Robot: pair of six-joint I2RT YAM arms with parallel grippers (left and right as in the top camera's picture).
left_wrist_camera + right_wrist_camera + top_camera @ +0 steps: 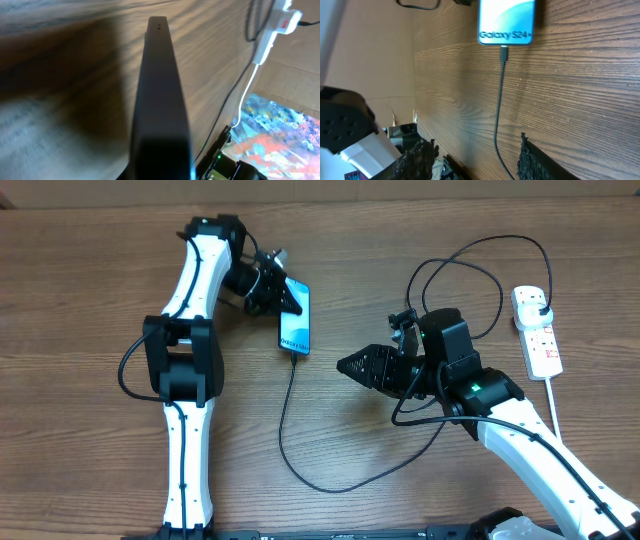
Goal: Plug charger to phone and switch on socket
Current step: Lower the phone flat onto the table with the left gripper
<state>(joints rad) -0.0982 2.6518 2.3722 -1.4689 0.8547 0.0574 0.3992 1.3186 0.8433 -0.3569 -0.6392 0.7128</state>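
Right end effector (347, 365) is released, fingers spread, just right of the charger (499, 107) cable on the surface (100, 470). The cable's connector sits in the lower end of the phone (295, 320). Left end effector (268, 292) grasps the phone's upper end. Farther right lies the socket (538, 330), with a white plug inserted.

The phone (295, 320) lies left of centre toward the far side, long axis running far to near. Its light blue screen is lit and reads "Galaxy S24+". The charger (283, 420) is a thin black cable, and its connector (504, 51) sits in the phone's near end. From there it runs near, curves right, then loops far to a white plug (540, 304) seated in the socket (541, 345). The socket is a white strip with red markings at far right, and its white cord (553, 395) trails near.
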